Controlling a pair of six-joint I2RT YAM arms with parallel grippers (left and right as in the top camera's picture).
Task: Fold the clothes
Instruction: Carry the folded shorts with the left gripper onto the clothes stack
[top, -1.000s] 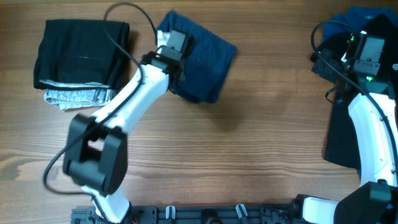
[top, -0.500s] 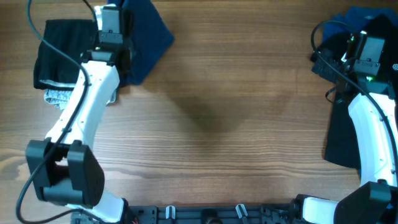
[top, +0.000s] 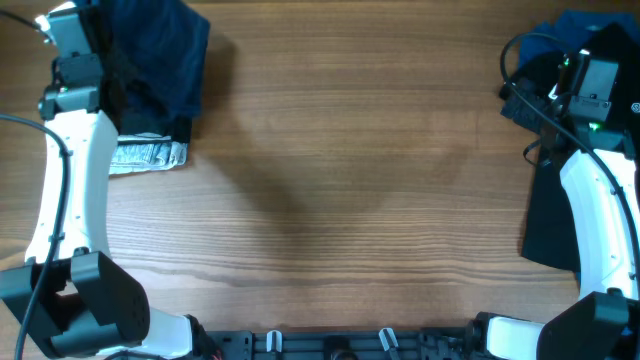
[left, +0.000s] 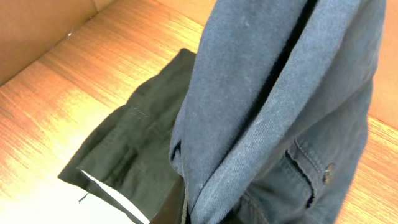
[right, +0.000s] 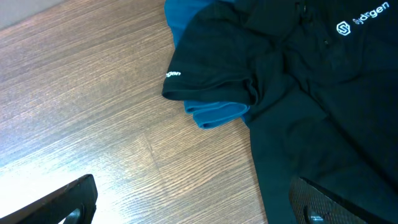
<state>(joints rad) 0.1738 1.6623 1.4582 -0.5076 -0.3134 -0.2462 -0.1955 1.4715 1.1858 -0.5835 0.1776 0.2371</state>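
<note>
Step in hand: the navy shorts (top: 160, 50) are held clamped in the closed jaws of the left gripper (top: 85, 40), hanging over the stack at the far left corner of the table (top: 350, 200). Stacking is judged to come next.
Placement: the shorts should be lowered flat and square onto the black folded garment (left: 134, 155) before release, so the fold is not dragged open.
Right gripper (right: 189, 208): jaws are held wide apart, empty, above the unfolded pile.
Black shirt (right: 311, 93): smooth knit, loosely spread, white logos printed.
Shorts fabric: heavy twill, draped in thick folds.
Bright blue garment (right: 211, 115): soft, mostly covered by the shirt.
Grey garment (top: 150, 155): mottled, lowest in the stack.
Button (left: 328, 169): small, dark, sewn on the shorts.
</note>
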